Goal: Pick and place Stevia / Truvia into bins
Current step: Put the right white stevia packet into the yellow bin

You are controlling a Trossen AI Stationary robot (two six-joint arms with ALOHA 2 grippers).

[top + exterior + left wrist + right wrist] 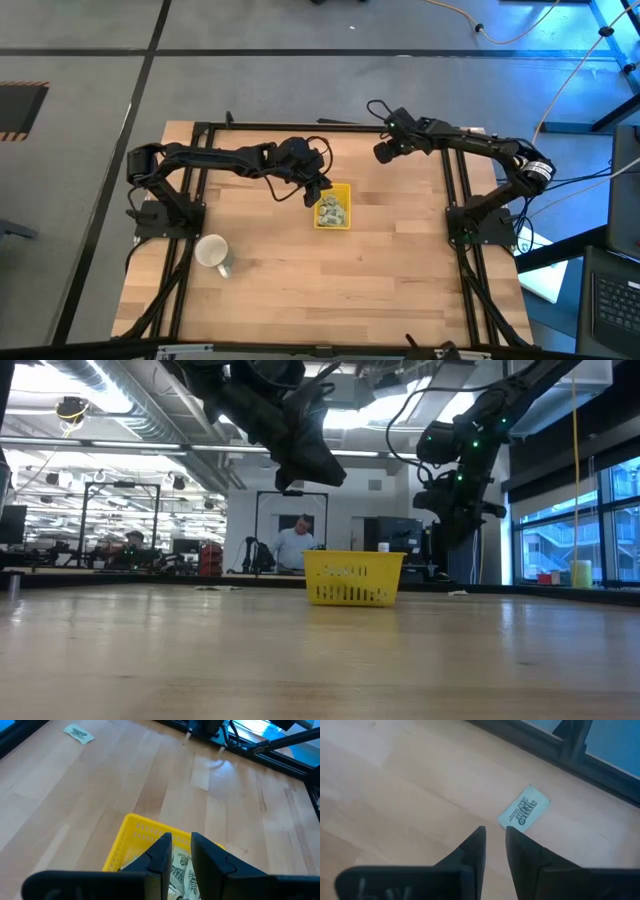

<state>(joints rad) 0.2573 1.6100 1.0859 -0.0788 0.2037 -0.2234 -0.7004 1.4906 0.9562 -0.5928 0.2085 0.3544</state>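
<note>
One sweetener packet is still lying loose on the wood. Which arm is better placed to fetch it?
Right. The right gripper hangs above the flat white-and-green paper sweetener packet, nothing between its fingers. The left gripper is over the shallow yellow plastic tray of packets.

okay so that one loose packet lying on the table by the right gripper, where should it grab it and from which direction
Probably from straight above: the packet lies flat on the table, alone, so only its edges offer hold. The right gripper should pinch across the short width, near the middle.
</note>
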